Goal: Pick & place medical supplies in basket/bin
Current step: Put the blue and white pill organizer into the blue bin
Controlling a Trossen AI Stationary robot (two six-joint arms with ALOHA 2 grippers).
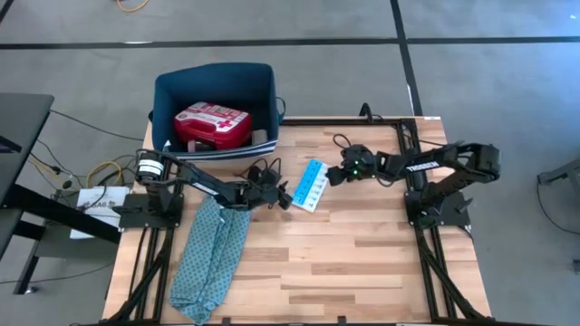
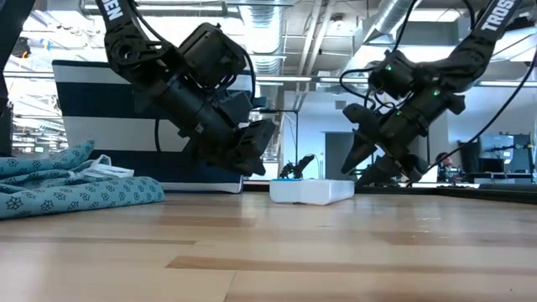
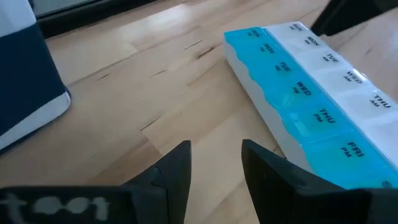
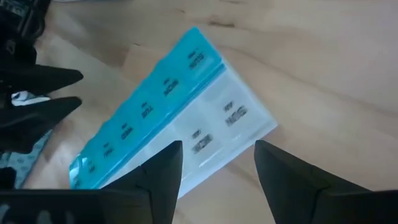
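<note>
A light blue and white pill strip box lies flat on the wooden table, near the middle. My left gripper stands open just left of it, the box beside its fingers in the left wrist view. My right gripper hovers open at the box's far right end, slanting down, and the box lies ahead of its fingers. The dark navy bin stands at the table's far left with a red first-aid case lying inside it.
A teal patterned cloth lies crumpled along the table's left side, close beside my left arm. The bin's wall rises behind that arm. Bare wood stretches over the table's near half and right side.
</note>
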